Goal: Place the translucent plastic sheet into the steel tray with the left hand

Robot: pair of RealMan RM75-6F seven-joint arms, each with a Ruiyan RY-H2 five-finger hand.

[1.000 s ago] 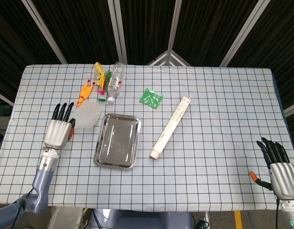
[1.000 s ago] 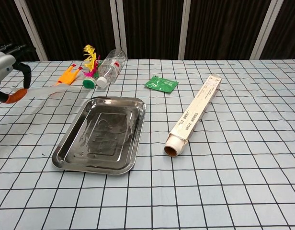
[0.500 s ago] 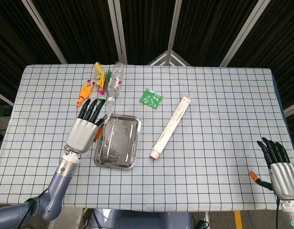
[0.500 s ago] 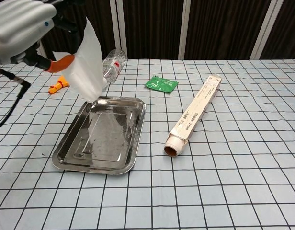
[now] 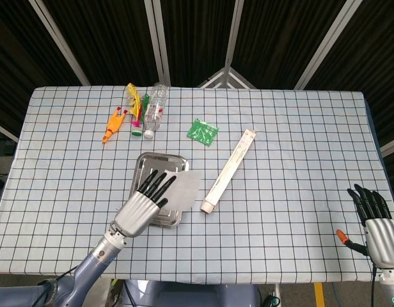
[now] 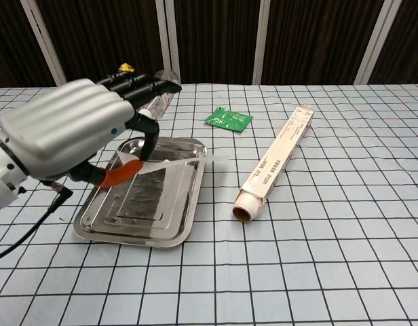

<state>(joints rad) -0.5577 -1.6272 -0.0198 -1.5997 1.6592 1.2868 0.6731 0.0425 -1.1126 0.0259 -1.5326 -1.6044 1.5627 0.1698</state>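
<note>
Fingers (image 6: 138, 85) and thumb of the left hand (image 5: 144, 203) pinch the translucent plastic sheet (image 5: 184, 187), held above the steel tray (image 5: 146, 163), its far edge overhanging toward the foil box (image 5: 228, 171). The right hand (image 5: 380, 226) hovers spread, holding nothing, above the counter (image 5: 299, 128).

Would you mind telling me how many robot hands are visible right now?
2. The left hand is over the steel tray, holding the translucent plastic sheet. The right hand is at the table's near right corner, shown only in the head view.
</note>
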